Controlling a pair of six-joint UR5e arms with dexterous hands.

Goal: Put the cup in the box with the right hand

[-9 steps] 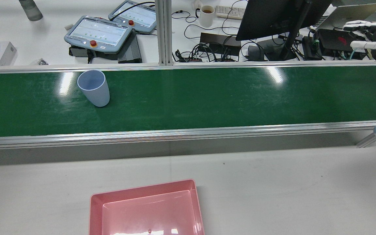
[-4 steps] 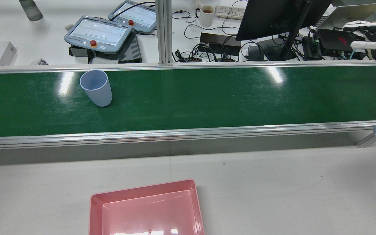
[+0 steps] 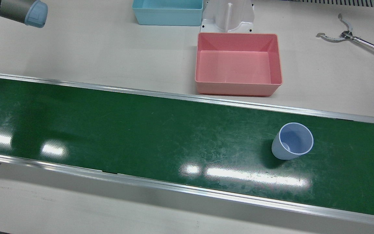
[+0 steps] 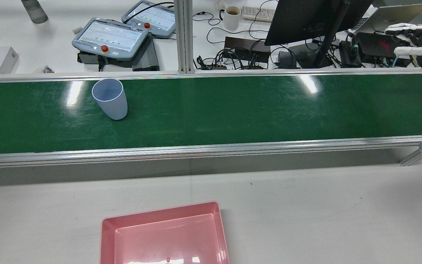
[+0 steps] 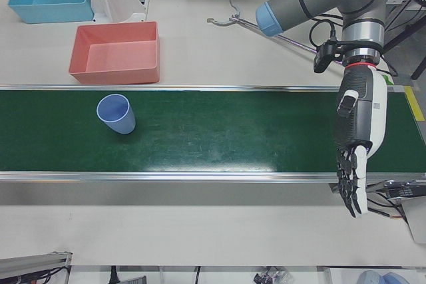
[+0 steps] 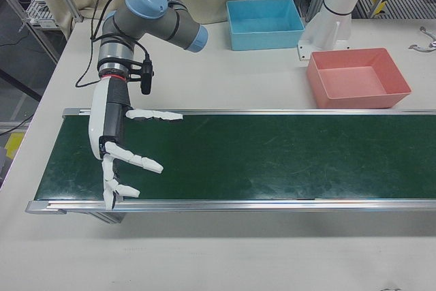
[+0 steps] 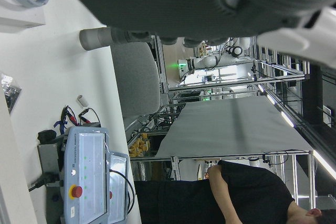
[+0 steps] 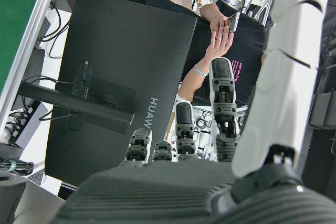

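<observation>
Front view shows the pale blue cup (image 3: 292, 141) standing upright and empty on the green conveyor belt (image 3: 141, 130), toward that view's right; the pink box (image 3: 238, 63) sits on the white desk (image 3: 109, 48) just beyond the belt's far rail, apart from the cup, with a blue bin (image 3: 168, 11) further back beside a white arm pedestal (image 3: 228, 14); a pair of metal tongs (image 3: 349, 35) lies on the desk at the far right. Right-front view has the right hand (image 6: 116, 148) hanging over the opposite end of the belt, well apart from the cup, its fingers (image 6: 153, 115) spread wide and holding nothing. Left-front view shows the left hand (image 5: 358, 144) pointing down past the belt's near rail, its fingers (image 5: 349, 187) straight, close together and empty; the cup (image 5: 116, 113) stands near the box (image 5: 116, 53) there, the belt rail between them. Rear view places the cup (image 4: 110, 98) about midway across the belt.
</observation>
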